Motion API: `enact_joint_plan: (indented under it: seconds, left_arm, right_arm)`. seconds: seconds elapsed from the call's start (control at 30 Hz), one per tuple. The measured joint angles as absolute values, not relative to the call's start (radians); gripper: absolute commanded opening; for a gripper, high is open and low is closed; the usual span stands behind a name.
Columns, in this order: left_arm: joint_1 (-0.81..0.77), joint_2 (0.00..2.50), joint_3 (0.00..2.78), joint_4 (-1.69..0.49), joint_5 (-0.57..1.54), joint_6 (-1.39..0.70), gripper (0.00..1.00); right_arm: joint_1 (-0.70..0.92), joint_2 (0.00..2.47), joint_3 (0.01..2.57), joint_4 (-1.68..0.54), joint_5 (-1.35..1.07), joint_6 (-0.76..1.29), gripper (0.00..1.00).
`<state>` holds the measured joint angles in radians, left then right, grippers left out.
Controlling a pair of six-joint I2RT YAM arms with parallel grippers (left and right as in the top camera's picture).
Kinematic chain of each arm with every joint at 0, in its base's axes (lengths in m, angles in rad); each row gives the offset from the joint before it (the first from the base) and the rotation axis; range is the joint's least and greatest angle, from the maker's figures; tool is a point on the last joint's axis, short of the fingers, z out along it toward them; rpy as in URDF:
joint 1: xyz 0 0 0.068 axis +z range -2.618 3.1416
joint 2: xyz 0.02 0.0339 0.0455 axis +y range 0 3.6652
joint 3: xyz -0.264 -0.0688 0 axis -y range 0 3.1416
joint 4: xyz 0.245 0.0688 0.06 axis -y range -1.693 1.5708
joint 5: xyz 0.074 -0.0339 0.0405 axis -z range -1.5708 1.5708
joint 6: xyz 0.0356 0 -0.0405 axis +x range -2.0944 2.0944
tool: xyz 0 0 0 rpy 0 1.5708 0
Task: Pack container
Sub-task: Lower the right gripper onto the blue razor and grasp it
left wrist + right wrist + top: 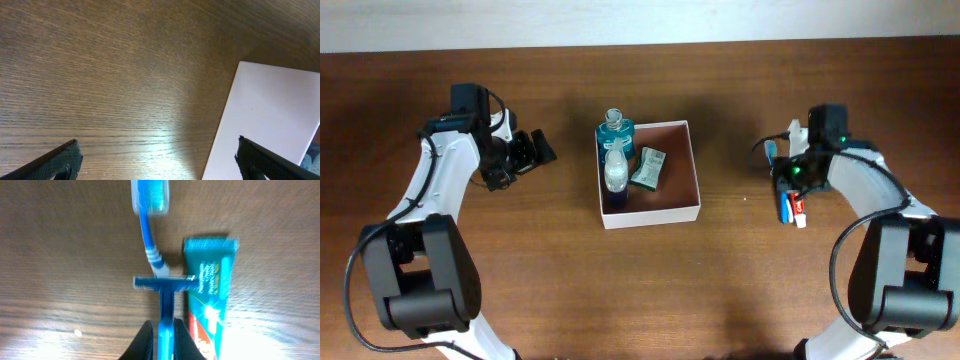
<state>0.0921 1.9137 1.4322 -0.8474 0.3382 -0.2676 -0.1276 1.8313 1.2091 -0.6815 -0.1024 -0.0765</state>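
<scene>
The container [656, 212], a shallow white-walled box with a reddish-brown floor, sits at the table's middle. Inside it lie a teal bottle [615, 131], a clear bottle [617, 172] and a green packet [648, 168]. My left gripper [536, 150] hangs open to its left with nothing between its fingers; in the left wrist view the container's white wall [270, 120] fills the right side, with that gripper [160, 165] spread wide. My right gripper [163, 330] is shut on the handle of a blue razor [165, 286] lying on the table, far right of the container.
A blue toothbrush [149, 215] lies just beyond the razor's head. A teal and red toothpaste tube [210, 300] lies right beside the razor, also seen under the right wrist as a tube [796, 210]. Bare wood lies between the container and both arms.
</scene>
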Motion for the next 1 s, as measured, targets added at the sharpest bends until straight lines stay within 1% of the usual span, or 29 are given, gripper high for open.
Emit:
enact_joint_plan:
  seconds: [0.13, 0.23, 0.3, 0.4, 0.6, 0.7, 1.0]
  left_arm:
    - [0.092, 1.914, 1.432, -0.847, 0.338, -0.268, 0.99]
    - [0.092, 1.914, 1.432, -0.847, 0.338, -0.268, 0.99]
    - [0.092, 1.914, 1.432, -0.847, 0.338, -0.268, 0.99]
    - [0.092, 1.914, 1.432, -0.847, 0.338, -0.268, 0.99]
    - [0.092, 1.914, 1.432, -0.848, 0.338, -0.268, 0.99]
    - [0.092, 1.914, 1.432, -0.847, 0.338, -0.268, 0.99]
    - [0.092, 1.914, 1.432, -0.847, 0.338, -0.268, 1.00]
  right_arm:
    - [-0.128, 1.832, 1.316, -0.772, -0.102, -0.057, 0.05]
    - [-0.128, 1.832, 1.353, -0.797, -0.101, -0.056, 0.24]
    - [-0.128, 1.832, 1.357, -0.801, -0.102, -0.051, 0.30]
    - [-0.128, 1.832, 1.343, -0.785, -0.102, -0.053, 0.38]
    - [-0.128, 1.832, 1.262, -0.727, -0.102, -0.053, 0.48]
    - [-0.128, 1.832, 1.227, -0.678, -0.095, -0.053, 0.51]
    - [-0.128, 1.832, 1.184, -0.631, -0.079, -0.053, 0.50]
